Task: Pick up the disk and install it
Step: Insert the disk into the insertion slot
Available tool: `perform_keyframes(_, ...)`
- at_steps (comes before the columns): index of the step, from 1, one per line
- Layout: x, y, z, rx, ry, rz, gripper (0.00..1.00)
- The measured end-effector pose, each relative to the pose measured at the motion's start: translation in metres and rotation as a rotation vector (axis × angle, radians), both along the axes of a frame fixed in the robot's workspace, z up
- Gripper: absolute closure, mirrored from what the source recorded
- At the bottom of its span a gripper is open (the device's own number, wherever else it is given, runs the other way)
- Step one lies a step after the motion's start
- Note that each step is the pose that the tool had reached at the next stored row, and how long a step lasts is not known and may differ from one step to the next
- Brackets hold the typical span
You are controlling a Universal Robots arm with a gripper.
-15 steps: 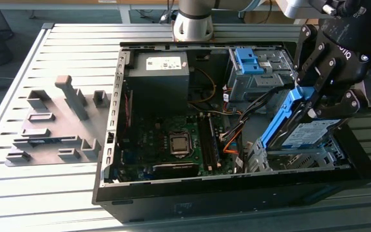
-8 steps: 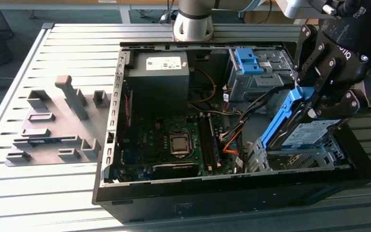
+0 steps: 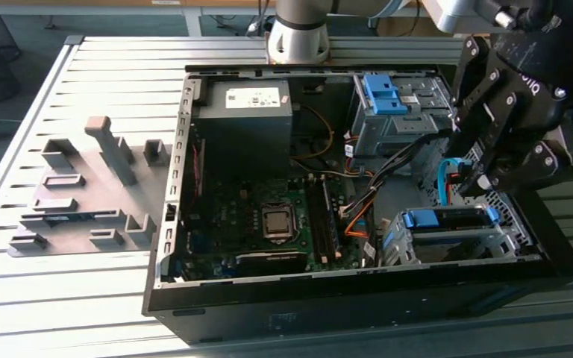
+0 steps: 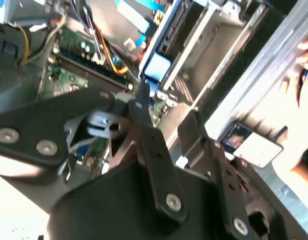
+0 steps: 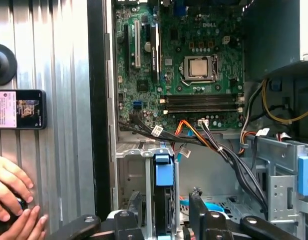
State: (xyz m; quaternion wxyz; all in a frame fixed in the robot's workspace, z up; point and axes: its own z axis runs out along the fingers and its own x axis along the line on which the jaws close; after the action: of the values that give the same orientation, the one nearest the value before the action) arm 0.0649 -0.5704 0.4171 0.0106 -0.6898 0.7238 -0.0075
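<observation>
The disk stands on edge in the metal drive cage at the case's front corner, on the exterior view's right, its blue carrier end facing up. In the first wrist view the disk's blue end lies between my two black fingers, which stand either side of it without touching. My gripper hangs just above the cage, open and holding nothing. The second wrist view shows the gripper spread, with the blue carrier end just beyond the fingertips.
The open computer case holds a grey power-supply box, a motherboard, loose cables and an upper cage with a blue latch. Grey fixture blocks sit on the slatted table. A person's hand and a phone lie beside the case.
</observation>
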Motion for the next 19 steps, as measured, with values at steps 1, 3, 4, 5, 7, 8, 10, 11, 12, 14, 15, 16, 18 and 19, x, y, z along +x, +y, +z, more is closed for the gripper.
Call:
perform_keyframes(1, 0.0000, 0.0000, -0.0018, -0.0001, 0.0000, 0.000, 0.50)
perform_keyframes(3, 0.0001, 0.0000, -0.0053, -0.0002, 0.0001, 0.000, 0.50)
perform_keyframes(4, 0.0001, 0.0000, -0.0071, -0.0003, 0.0001, 0.000, 0.50)
perform_keyframes(5, 0.0002, 0.0000, -0.0089, -0.0003, 0.0001, 0.000, 0.51)
perform_keyframes(7, 0.0002, 0.0000, -0.0126, -0.0001, 0.0000, 0.000, 0.58)
perform_keyframes(8, 0.0002, 0.0000, -0.0145, -0.0001, 0.0000, 0.000, 0.64)
perform_keyframes(10, 0.0002, 0.0000, -0.0180, -0.0002, 0.0000, 0.000, 0.69)
perform_keyframes(11, 0.0002, 0.0000, -0.0198, -0.0003, 0.0000, 0.000, 0.75)
perform_keyframes(12, 0.0003, 0.0000, -0.0216, -0.0002, 0.0000, 0.000, 0.81)
perform_keyframes(14, 0.0004, 0.0000, -0.0254, -0.0002, 0.0000, 0.000, 0.87)
perform_keyframes(15, 0.0005, 0.0000, -0.0272, -0.0001, 0.0000, 0.000, 0.87)
perform_keyframes(16, 0.0005, 0.0000, -0.0290, -0.0002, 0.0001, 0.000, 0.89)
perform_keyframes(18, 0.0005, -0.0001, -0.0326, -0.0002, 0.0002, 0.000, 0.89)
perform_keyframes(19, 0.0006, -0.0002, -0.0344, -0.0002, 0.0002, 0.000, 0.89)
